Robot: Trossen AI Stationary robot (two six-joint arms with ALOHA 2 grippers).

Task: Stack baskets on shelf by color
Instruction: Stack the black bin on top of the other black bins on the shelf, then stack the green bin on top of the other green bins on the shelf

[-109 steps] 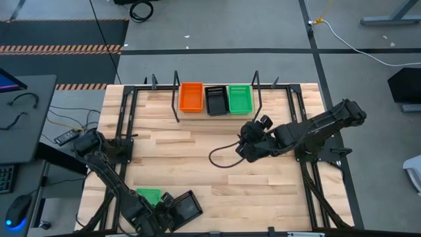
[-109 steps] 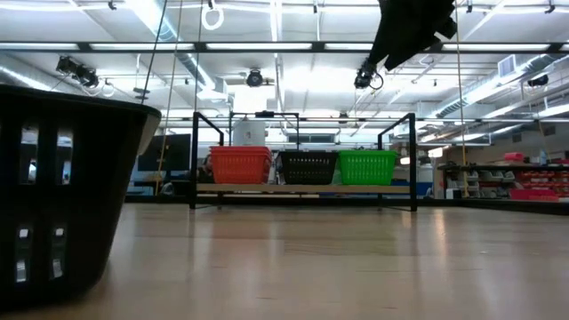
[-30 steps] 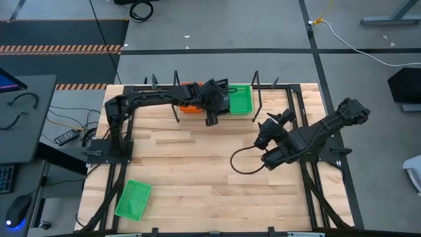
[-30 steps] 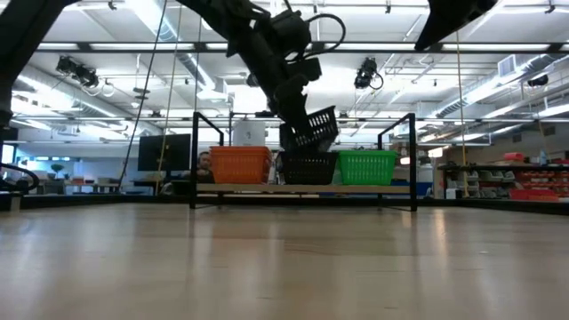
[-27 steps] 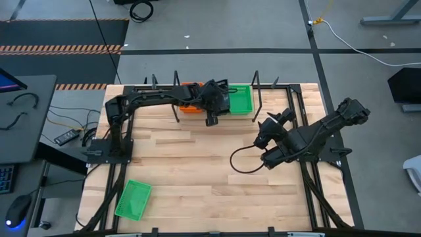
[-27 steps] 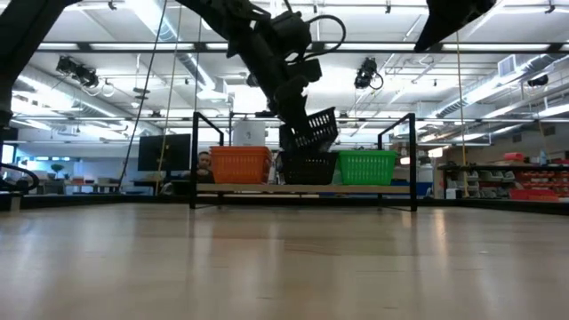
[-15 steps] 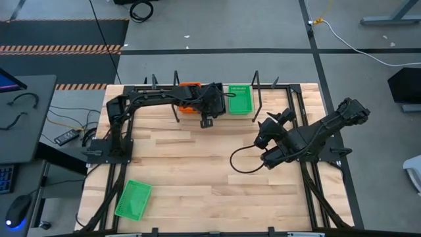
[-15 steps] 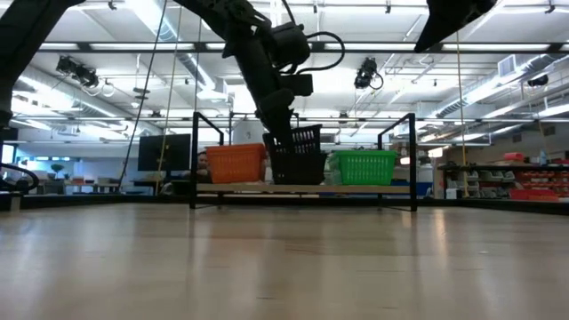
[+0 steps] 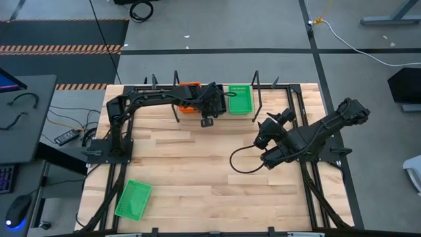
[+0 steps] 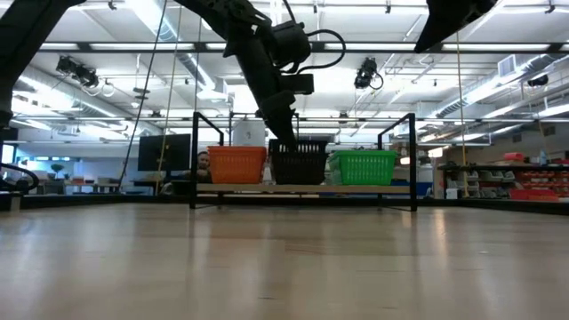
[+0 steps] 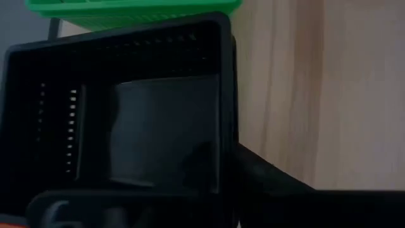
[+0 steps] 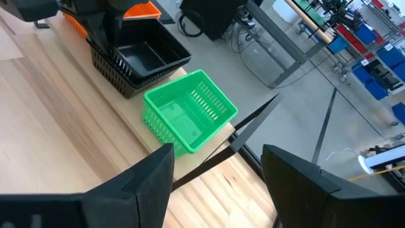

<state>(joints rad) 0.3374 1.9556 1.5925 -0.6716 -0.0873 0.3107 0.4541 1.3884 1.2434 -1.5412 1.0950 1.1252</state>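
Observation:
On the shelf [image 10: 400,188] at the table's far edge stand an orange basket [image 10: 237,164], a black stack [image 10: 298,162] and a green basket [image 10: 366,166]. The black stack is one black basket nested in another [image 12: 136,60]. My left gripper [image 9: 209,108] reaches over the shelf's near side and is shut on the upper black basket. A second green basket [image 9: 133,199] lies on the table near the near-left corner. My right gripper [image 9: 266,135] hovers open above the table's right half, touching nothing. My left gripper holds the upper black basket by its near wall [image 11: 224,136], toward the corner on the orange side. One finger [image 11: 196,164] is inside the basket and one [image 11: 259,180] is outside. The fingers slant down from the left side. The basket sits level, nested in the black one below.
The shelf's black upright rods [image 9: 258,99] rise beside the baskets. A black cable [image 9: 240,161] loops over the table by the right arm. Bare tabletop [image 9: 191,171] lies between the shelf and the near edge.
My left gripper has moved down and slightly toward the table's left at the shelf. The black basket it holds was tilted above the black basket on the shelf; it now sits level, nested in that one.

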